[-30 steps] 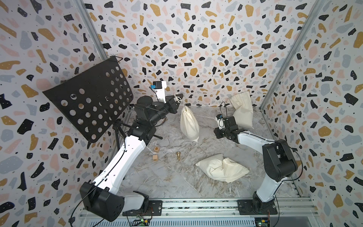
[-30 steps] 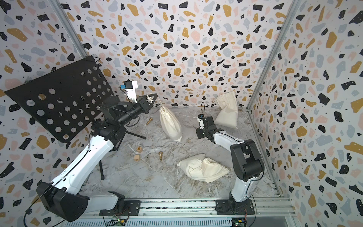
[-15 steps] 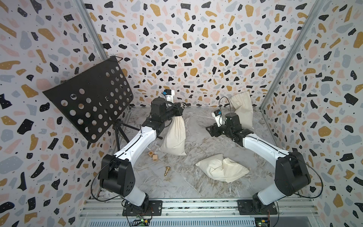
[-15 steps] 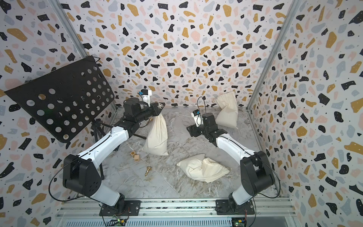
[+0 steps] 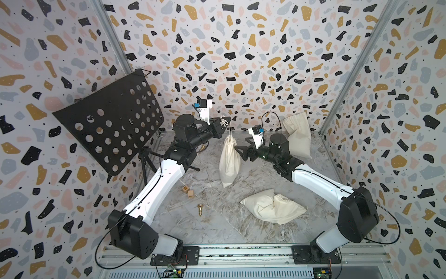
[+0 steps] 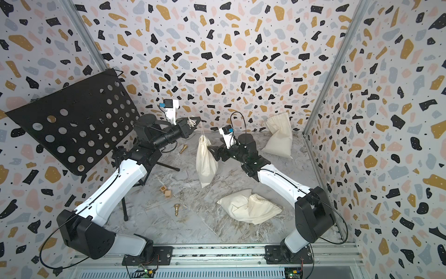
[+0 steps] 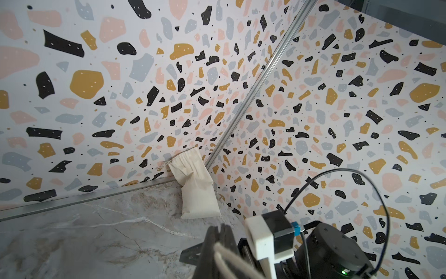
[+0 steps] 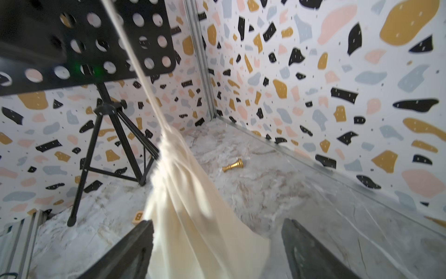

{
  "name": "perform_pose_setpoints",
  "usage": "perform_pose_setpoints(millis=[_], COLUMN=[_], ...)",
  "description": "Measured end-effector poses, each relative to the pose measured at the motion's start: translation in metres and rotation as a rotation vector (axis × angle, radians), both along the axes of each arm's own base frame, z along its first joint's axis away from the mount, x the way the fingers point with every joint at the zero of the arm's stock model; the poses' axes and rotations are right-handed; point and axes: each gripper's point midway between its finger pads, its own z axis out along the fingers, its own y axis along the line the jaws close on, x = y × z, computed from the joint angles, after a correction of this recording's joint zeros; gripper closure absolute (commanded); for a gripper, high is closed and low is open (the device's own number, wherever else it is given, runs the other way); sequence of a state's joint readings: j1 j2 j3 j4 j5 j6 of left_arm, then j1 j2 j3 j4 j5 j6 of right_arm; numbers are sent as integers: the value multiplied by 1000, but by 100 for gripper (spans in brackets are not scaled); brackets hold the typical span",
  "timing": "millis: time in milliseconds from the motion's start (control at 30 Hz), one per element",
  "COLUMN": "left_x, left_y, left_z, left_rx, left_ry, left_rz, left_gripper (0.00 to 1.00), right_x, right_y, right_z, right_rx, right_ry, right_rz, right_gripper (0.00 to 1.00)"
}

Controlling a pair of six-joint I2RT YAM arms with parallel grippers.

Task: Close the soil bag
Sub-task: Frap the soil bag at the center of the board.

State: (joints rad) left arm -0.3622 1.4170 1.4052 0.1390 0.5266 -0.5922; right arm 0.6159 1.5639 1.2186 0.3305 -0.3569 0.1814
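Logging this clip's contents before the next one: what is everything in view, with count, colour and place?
soil bag: one, cream, centre back, hanging by its drawstring
other bags: two, cream, one leaning in the back right corner, one lying on the floor nearer the front
music stand: one, black, perforated, on the left
wooden cubes: two, tan, on the floor left of centre
gold pieces: two, one lying near the back, one nearer the front
left hand: one, black, shut on the drawstring above the bag
right hand: one, black, open, at the right edge of the bag
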Motion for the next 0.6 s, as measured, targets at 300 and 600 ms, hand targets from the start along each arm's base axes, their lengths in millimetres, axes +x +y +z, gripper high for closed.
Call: perform_pose_setpoints(millis=[300,600], left_x=[-4,-12], left_y=[-19,-28], left_z=[-9,-8], left_rx=[-12,-13], left_ry=[36,31], left_rz=[-57,-104], left_gripper=[100,100], right_x=[4,8], right_y=[13,13], right_z=[36,29], right_rx=[51,-17], right_ry=[-96,-112], right_rz=[-4,12], right_gripper=[31,68])
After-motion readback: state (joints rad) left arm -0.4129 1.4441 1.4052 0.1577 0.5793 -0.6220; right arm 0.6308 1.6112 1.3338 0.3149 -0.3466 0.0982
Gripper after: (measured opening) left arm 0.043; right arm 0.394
